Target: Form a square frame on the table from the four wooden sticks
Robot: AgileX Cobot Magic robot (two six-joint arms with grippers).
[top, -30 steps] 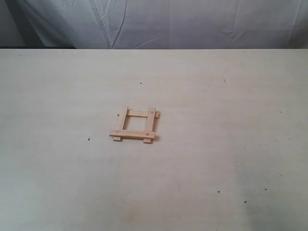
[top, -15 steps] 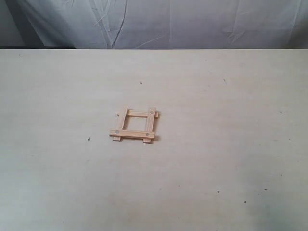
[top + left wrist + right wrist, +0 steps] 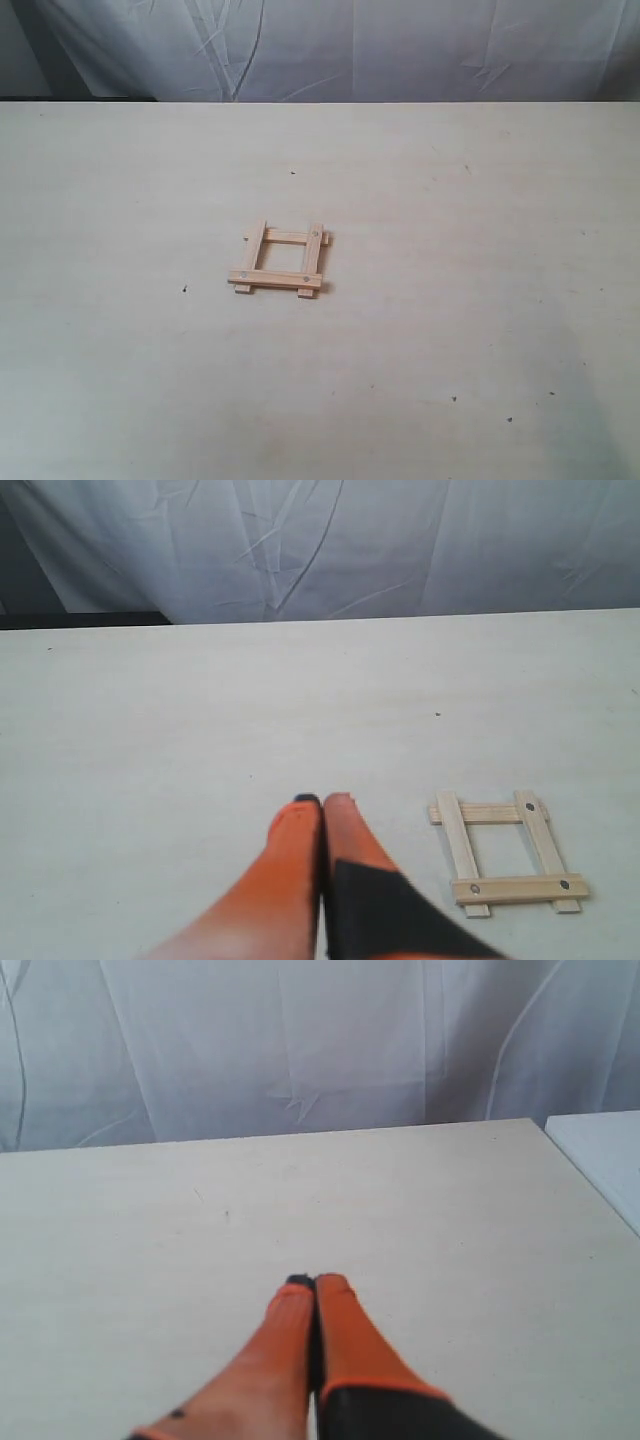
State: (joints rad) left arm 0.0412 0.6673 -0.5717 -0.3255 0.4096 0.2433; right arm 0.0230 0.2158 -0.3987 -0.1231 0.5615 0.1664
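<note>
I judge the job finished: the small hollow square frame (image 3: pixel 280 259) of four pale wooden strips lies mid-way on the wide cream table (image 3: pixel 480 200), corners seemingly all overlapped, so with the orange-fingered left gripper (image 3: pixel 322 802) and right gripper (image 3: pixel 310 1282) both closed on nothing, my next move is only a corner check.

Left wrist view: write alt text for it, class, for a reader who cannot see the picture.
A small square frame of four pale wooden sticks, corners overlapping, lies flat on a cream table, with nothing touching it. Apart from it, the orange-fingered left gripper is closed and empty; wrinkled white cloth hangs behind the table.
</note>
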